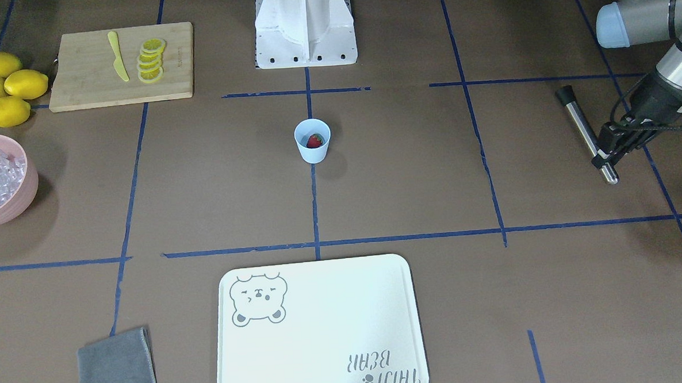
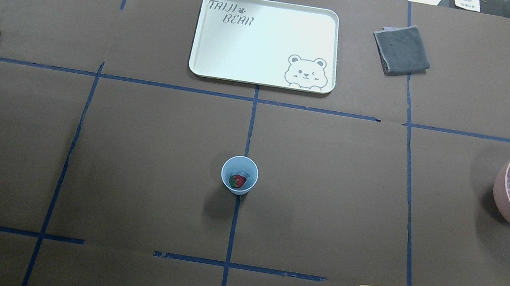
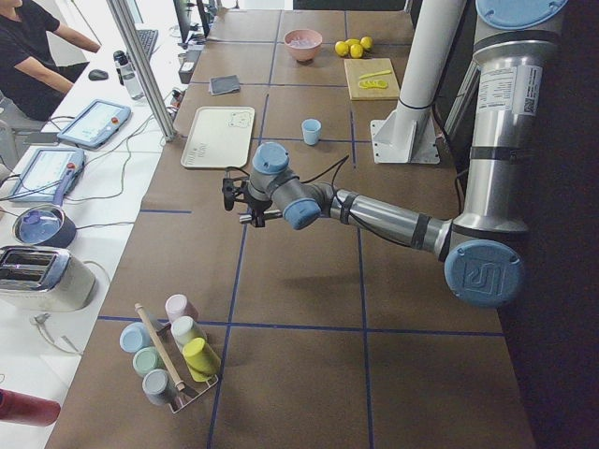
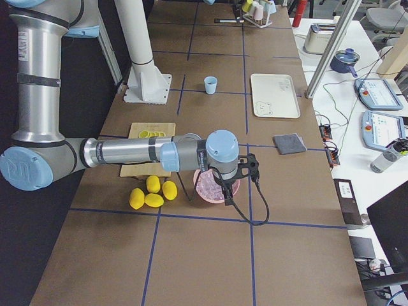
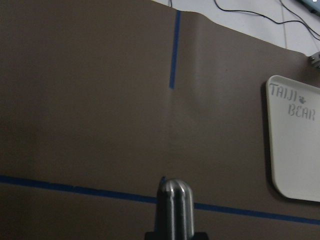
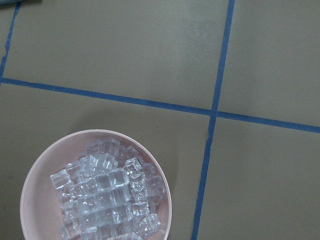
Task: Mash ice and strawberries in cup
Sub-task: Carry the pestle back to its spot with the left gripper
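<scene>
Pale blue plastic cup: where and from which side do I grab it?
Clamp the pale blue plastic cup across its outer wall just below the rim, coming in level from the side: it stands upright, tapered and handleless, and its mouth should probably stay free for mashing.

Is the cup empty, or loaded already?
Not empty. The cup stands upright with a strawberry inside; the overhead view hints at ice beside it, not clearly.
</scene>
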Robot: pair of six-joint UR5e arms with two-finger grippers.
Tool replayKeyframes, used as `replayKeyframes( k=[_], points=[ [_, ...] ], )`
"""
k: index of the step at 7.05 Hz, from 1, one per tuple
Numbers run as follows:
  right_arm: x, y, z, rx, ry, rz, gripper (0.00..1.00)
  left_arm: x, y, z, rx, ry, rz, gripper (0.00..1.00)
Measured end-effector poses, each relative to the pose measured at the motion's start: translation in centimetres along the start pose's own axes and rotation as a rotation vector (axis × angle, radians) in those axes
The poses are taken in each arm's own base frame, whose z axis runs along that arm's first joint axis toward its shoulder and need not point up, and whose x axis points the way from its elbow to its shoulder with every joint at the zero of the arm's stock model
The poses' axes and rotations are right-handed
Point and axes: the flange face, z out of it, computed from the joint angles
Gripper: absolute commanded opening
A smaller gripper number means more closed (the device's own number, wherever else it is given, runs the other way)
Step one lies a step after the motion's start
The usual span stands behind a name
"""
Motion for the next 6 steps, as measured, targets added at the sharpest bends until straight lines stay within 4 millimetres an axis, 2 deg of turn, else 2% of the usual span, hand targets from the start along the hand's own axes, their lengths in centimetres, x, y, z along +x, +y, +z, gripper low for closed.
replayKeyframes(
  k=[2, 3, 6],
  points=[
    [0.3, 0.1, 0.1, -0.004, 0.021, 0.001, 0.99, -5.8, 0.2, 3.4, -0.024, -0.110, 0.135, 0.00],
    [0.5, 0.1, 0.1, -0.005, 0.038, 0.001, 0.99, -7.8, 0.2, 4.7, -0.037, -0.149, 0.201, 0.00],
    [0.6, 0.1, 0.1, -0.006, 0.051, -0.001, 0.99, -11.3, -0.1, 6.7, -0.034, -0.242, 0.271, 0.00]
  ],
)
